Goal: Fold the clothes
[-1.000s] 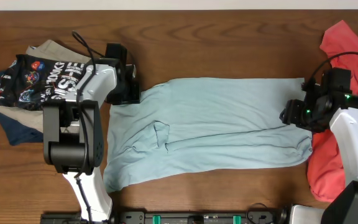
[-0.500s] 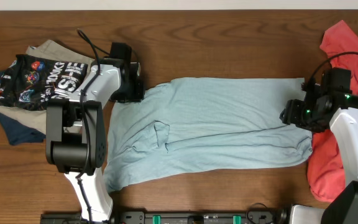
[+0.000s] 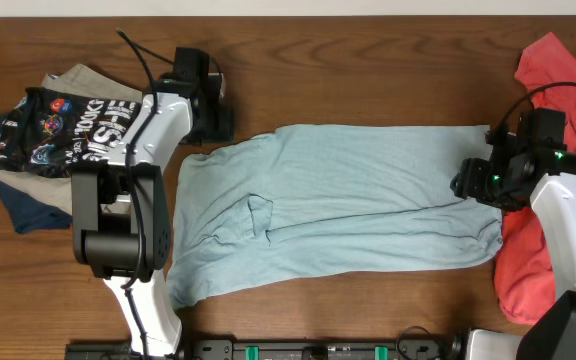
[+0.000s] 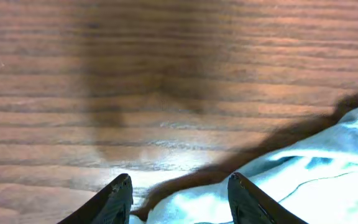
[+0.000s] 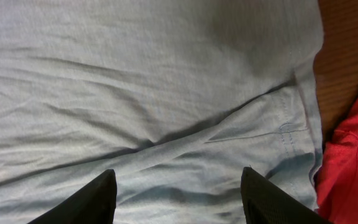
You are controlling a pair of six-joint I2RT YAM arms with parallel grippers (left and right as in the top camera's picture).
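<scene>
The pale blue T-shirt (image 3: 348,205) is spread flat across the middle of the table (image 3: 368,60). The left gripper (image 4: 179,180) is seen open and empty over bare wood at the shirt's corner. The right gripper (image 5: 178,177) is poised open above its right edge, nothing gripped.

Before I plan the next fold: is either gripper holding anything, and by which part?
Nothing is held. The left gripper is open beside the T-shirt; the right gripper is open above it, no cloth pinched.
</scene>
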